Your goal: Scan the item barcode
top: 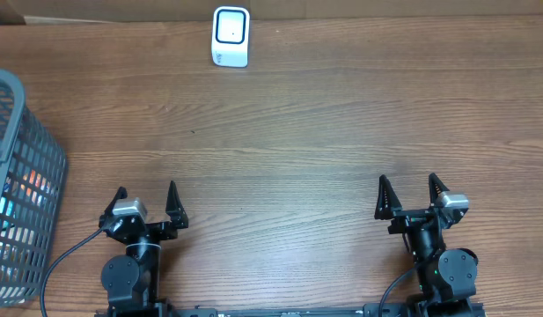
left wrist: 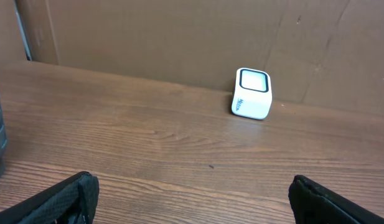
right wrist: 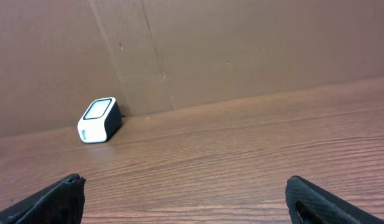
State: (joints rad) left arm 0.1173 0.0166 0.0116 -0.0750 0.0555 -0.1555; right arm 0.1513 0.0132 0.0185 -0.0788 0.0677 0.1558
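- Two hands, the left hand (top: 147,187) and the right hand (top: 407,177), are held above the near edge of the brown wooden bench (top: 297,132). Each has its fingers spread wide and holds nothing, which looks like a ready pose.
- The small white box-shaped barcode scanner (top: 231,36) stands at the far edge with its dark-rimmed window facing up, so a barcode could be passed over it.
- The items to scan lie in the grey wire-mesh basket (top: 38,185) at the left edge, nearest the left hand. Green and orange show through the mesh, but I cannot tell which item is meant.
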